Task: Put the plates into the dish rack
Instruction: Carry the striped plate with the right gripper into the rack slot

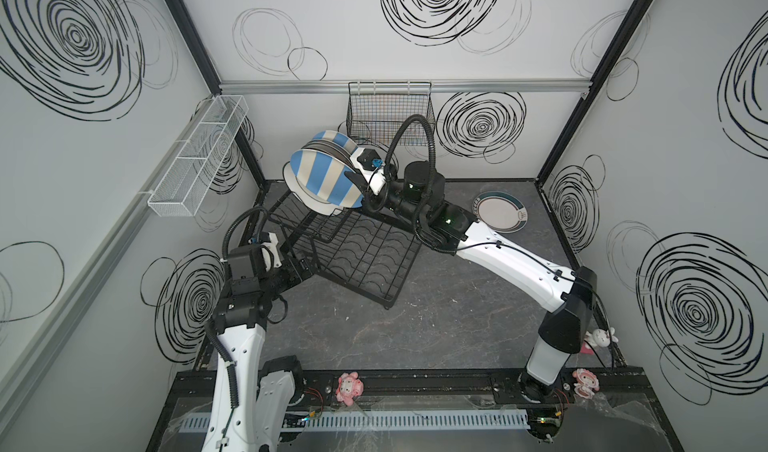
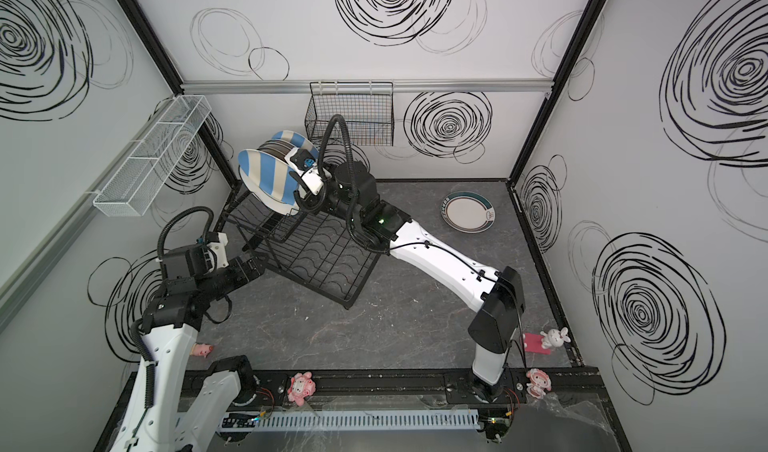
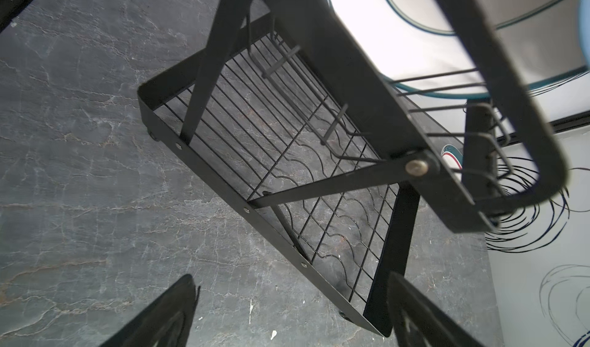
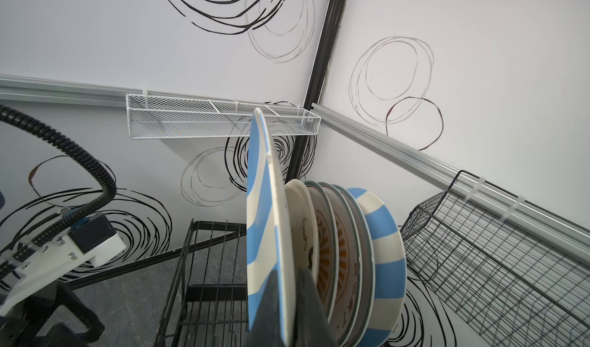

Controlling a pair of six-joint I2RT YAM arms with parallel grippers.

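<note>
My right gripper is shut on the rim of a blue-and-cream striped plate, which it holds on edge over the black wire dish rack's raised upper tier. In both top views that plate hides part of the tier. Beside it, several plates stand on edge in a row, ending in a second striped plate. A teal-rimmed plate lies flat on the table at the back right. My left gripper is open low at the rack's left corner, with nothing between its fingers.
A long white mesh basket hangs on the left wall and a black mesh basket on the back wall just behind the plates. Small pink toys and a white bunny sit near the front rail.
</note>
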